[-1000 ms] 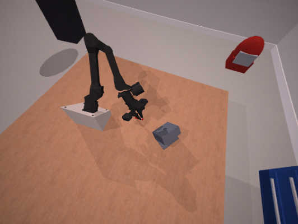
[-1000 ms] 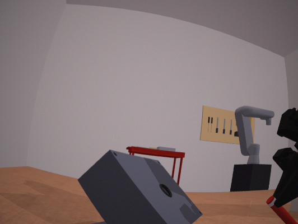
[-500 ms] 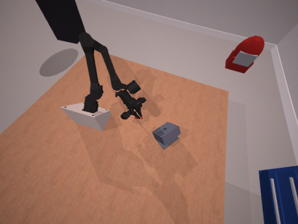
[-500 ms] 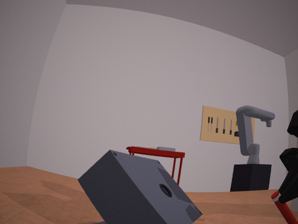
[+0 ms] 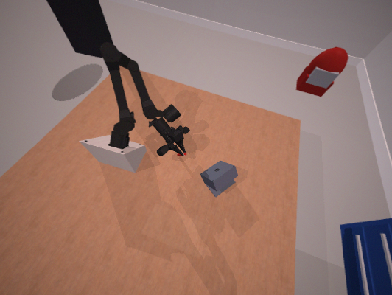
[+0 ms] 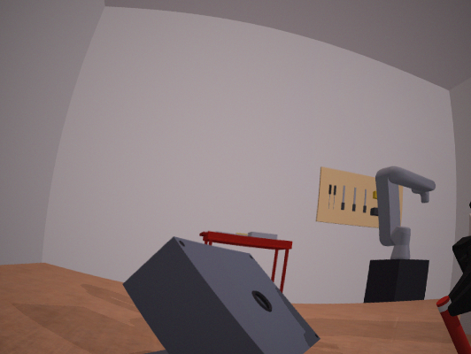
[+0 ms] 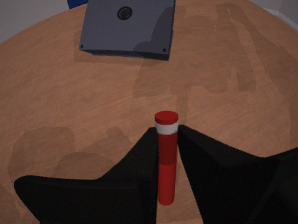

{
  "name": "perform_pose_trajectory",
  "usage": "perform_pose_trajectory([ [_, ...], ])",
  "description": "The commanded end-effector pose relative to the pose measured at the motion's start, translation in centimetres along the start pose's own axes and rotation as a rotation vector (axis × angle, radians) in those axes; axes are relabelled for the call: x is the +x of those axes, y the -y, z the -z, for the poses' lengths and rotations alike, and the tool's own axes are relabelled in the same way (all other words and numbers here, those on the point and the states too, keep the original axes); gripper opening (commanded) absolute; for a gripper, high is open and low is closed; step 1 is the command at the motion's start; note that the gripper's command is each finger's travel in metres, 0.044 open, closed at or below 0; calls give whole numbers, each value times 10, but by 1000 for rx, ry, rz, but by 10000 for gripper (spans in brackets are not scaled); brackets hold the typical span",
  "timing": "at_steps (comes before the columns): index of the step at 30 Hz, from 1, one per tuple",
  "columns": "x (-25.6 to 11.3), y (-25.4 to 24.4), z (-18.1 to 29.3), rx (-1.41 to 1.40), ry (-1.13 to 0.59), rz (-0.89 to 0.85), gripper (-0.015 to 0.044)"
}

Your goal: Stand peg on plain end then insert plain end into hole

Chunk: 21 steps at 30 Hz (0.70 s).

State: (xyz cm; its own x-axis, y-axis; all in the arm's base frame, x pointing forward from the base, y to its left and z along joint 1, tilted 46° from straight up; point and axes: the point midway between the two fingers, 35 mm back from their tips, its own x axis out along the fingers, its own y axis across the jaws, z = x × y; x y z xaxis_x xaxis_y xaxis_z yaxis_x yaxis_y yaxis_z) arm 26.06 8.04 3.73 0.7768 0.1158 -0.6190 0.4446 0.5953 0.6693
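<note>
The red peg (image 5: 179, 155) (image 6: 455, 329) (image 7: 166, 182) has a white band near its upper end. My gripper (image 5: 184, 153) (image 6: 451, 308) (image 7: 166, 132) is shut on it just below the band. In the exterior view the peg is steep but leans, banded end up; its plain end is cut off by the frame. I cannot tell whether that end touches the table. The grey sloped panel (image 5: 225, 178) (image 6: 217, 283) (image 7: 115, 36) stands apart from the peg, ahead of the gripper in the wrist view. Its round hole (image 5: 217, 169) (image 6: 262, 301) (image 7: 124, 13) is empty.
The wooden table (image 5: 258, 147) (image 6: 53, 305) (image 7: 65, 90) carries the panel and the arm's pale wedge-shaped base (image 5: 110, 156). A red cart (image 6: 248, 241), a grey robot arm (image 6: 387, 212) on a black block and a tool board (image 6: 332, 177) stand in the background.
</note>
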Motion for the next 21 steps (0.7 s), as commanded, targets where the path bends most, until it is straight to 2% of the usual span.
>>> perform_pose_trajectory([
  [1,-3,1,1,5,34,0,49],
  [21,-14,2,9,7,207,2,49],
])
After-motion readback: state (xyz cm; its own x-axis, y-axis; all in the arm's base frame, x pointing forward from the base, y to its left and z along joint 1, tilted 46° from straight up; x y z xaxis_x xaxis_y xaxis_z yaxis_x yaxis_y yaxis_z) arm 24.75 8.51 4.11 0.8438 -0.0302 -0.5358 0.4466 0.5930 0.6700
